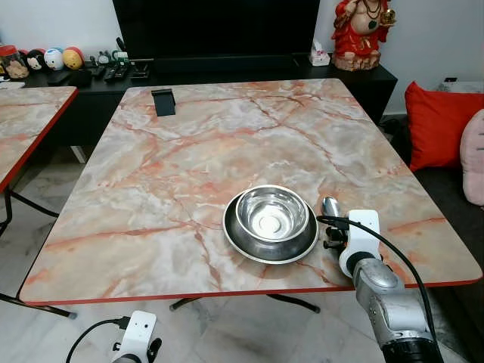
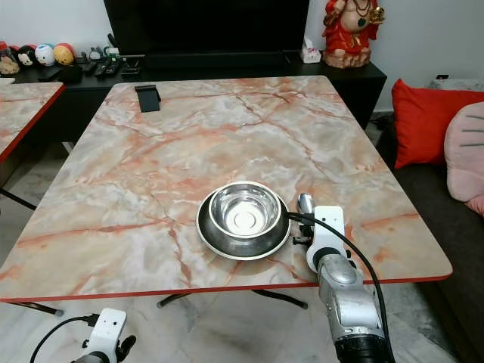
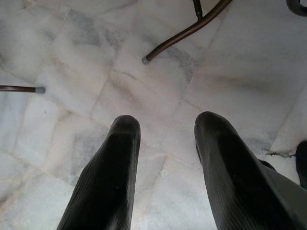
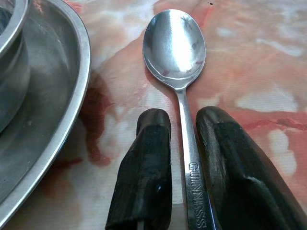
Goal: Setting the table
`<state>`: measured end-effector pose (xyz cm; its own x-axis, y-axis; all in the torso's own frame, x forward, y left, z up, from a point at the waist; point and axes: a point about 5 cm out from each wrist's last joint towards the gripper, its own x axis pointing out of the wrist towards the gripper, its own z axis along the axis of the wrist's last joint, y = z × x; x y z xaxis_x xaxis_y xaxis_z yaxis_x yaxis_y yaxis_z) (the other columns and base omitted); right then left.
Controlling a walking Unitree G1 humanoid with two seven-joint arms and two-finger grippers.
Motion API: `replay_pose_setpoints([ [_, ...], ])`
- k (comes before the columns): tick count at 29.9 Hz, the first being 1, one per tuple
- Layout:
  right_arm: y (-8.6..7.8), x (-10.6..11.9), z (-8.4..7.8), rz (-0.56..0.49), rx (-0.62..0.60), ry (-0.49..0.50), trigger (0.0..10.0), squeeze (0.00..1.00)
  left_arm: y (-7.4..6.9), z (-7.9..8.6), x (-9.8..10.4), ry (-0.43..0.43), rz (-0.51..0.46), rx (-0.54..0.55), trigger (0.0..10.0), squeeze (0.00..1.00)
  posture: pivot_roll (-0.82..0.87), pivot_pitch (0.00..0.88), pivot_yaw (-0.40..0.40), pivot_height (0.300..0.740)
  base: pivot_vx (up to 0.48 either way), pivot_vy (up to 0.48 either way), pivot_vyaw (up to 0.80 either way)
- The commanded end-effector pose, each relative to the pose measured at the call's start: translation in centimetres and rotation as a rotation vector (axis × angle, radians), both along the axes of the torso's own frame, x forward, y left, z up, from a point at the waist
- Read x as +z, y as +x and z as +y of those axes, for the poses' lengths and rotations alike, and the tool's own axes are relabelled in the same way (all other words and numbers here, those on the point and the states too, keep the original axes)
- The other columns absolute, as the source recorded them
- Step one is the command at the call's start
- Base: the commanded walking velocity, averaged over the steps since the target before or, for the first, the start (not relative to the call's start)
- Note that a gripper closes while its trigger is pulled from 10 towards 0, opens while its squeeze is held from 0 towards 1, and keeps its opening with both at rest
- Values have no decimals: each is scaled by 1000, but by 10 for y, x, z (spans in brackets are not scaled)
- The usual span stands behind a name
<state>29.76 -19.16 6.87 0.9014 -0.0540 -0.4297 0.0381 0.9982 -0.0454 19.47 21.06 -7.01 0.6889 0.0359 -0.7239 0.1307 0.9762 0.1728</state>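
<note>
A steel bowl (image 1: 271,213) sits in a steel plate (image 1: 249,248) near the front edge of the marble table (image 1: 174,166). Just right of the plate lies a spoon (image 4: 175,43), its bowl pointing away from me and its handle running back between my right gripper's fingers. My right gripper (image 4: 183,117) is low over the table beside the plate rim, open around the spoon handle; from the head the spoon (image 1: 330,206) pokes out ahead of the white wrist. My left gripper (image 3: 165,124) hangs open below the table edge over the floor tiles.
A small black stand (image 1: 162,102) is at the table's far left. A second marble table (image 1: 23,121) stands to the left, a red cushion (image 1: 439,125) and sofa to the right. Behind is a dark TV console (image 1: 227,64) with a figurine (image 1: 363,30). Table legs (image 3: 192,28) cross the floor.
</note>
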Motion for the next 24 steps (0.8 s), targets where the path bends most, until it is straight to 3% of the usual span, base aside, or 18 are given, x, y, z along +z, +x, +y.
replay_pose_setpoints([
  [1,-1,2,-5,-12,-29,-18,10000,0,-3,2,-2,19,27,-5,10000,0,-30,0,32,740,0,0,0],
  [8,2,10,-7,-71,-47,-13,10000,0,-3,1,-2,18,25,-6,10000,0,-30,0,31,740,0,0,0],
  [24,0,3,-1,-27,-20,7,10000,0,-2,2,-2,19,26,-6,10000,0,-30,0,31,740,0,0,0],
])
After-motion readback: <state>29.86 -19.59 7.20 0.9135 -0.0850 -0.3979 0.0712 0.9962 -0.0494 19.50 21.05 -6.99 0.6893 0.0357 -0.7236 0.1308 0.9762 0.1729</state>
